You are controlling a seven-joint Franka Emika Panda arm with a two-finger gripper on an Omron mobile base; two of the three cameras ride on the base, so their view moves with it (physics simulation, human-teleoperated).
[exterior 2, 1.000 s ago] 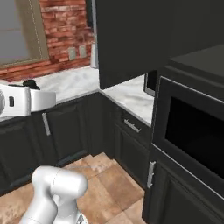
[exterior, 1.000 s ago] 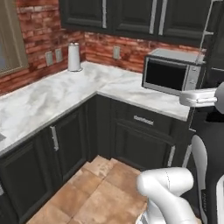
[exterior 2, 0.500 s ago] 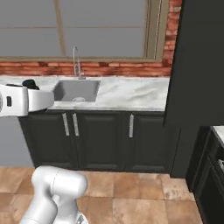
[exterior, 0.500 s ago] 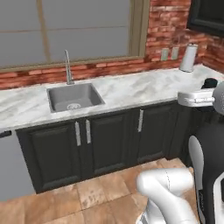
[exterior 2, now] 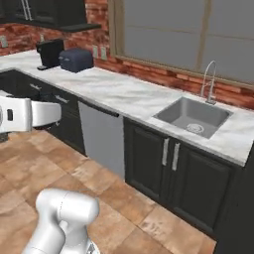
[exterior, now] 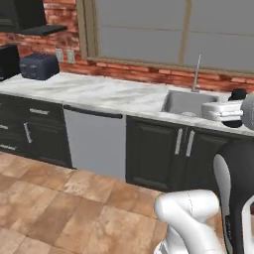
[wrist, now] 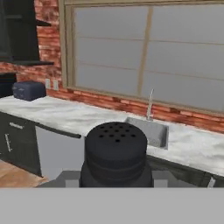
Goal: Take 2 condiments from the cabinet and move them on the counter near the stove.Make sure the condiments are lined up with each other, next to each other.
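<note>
The arm is held level at counter height, its hand (exterior: 225, 110) seen at 3 o'clock in the left base view. The fingers are clamped on a black condiment shaker (wrist: 116, 154), seen at 6 o'clock in the hand view. Behind the shaker lie the marble counter (wrist: 78, 114) and sink (wrist: 151, 131).
</note>
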